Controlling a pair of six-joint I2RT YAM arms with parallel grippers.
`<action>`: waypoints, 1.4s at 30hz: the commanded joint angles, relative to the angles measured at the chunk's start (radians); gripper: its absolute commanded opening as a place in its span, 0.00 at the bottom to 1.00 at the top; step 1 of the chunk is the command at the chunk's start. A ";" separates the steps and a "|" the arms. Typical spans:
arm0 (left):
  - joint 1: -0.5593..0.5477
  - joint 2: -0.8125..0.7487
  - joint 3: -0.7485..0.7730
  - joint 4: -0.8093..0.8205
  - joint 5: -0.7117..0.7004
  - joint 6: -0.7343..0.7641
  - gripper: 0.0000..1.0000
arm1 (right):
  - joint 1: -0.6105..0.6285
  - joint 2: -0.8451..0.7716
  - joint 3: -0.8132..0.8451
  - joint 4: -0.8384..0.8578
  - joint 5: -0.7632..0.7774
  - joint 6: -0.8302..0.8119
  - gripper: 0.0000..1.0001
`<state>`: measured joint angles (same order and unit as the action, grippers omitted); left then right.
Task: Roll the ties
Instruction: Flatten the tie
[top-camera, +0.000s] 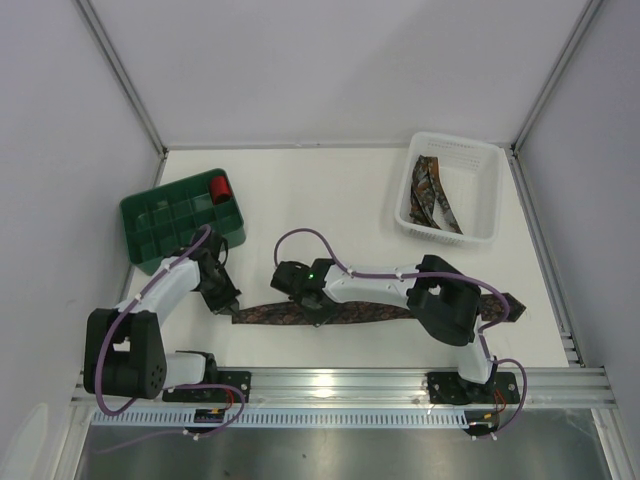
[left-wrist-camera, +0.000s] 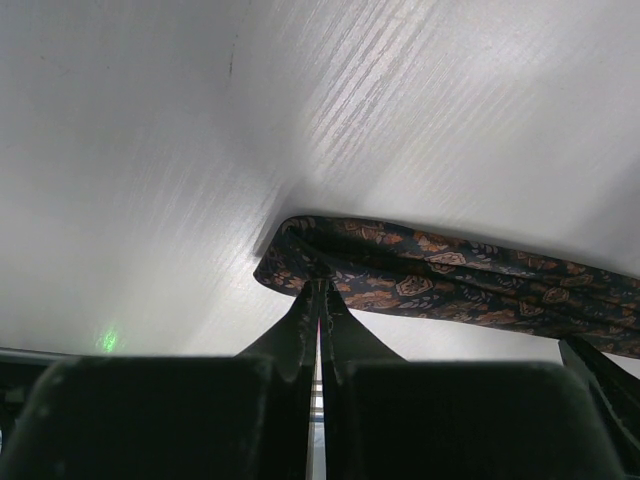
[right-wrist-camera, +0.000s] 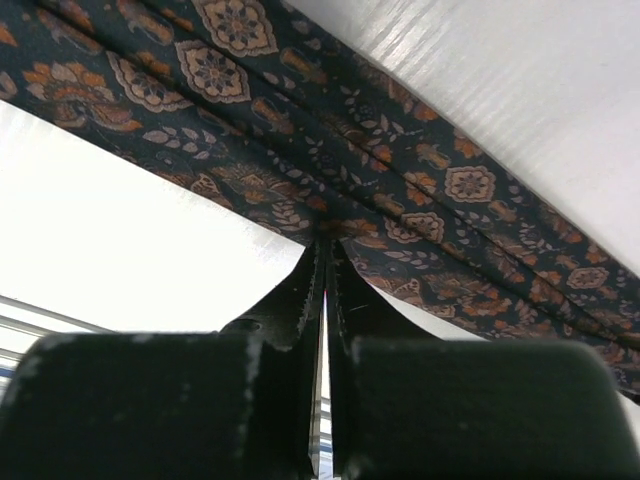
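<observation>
One dark tie (top-camera: 360, 312) with a brown-orange pattern lies flat along the near part of the table, from left to right. My left gripper (top-camera: 232, 306) is shut on its left end; in the left wrist view (left-wrist-camera: 320, 280) the closed fingertips pinch the folded tip of the tie (left-wrist-camera: 440, 280). My right gripper (top-camera: 318, 318) is shut on the tie's near edge further right; the right wrist view (right-wrist-camera: 325, 245) shows the tips pinching the patterned fabric (right-wrist-camera: 400, 190). More ties (top-camera: 432, 196) lie in the white basket (top-camera: 482, 190).
A green compartment tray (top-camera: 170, 222) stands at the back left with a small red roll (top-camera: 220, 186) in one cell. The white basket sits at the back right. White walls surround the table; a metal rail runs along the near edge.
</observation>
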<state>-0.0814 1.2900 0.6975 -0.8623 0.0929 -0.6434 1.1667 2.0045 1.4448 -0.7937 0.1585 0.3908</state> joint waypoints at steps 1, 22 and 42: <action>0.011 -0.034 0.008 0.006 0.013 0.018 0.01 | -0.002 -0.029 0.066 -0.033 0.044 0.003 0.00; 0.011 -0.074 0.019 -0.004 0.022 0.016 0.00 | 0.007 0.043 -0.029 0.051 0.007 0.039 0.32; 0.011 -0.078 0.036 -0.004 0.027 0.022 0.00 | -0.010 -0.023 0.140 -0.102 0.118 0.017 0.06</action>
<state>-0.0807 1.2339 0.6975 -0.8631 0.1085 -0.6434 1.1683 2.0102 1.5269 -0.8715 0.2443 0.4213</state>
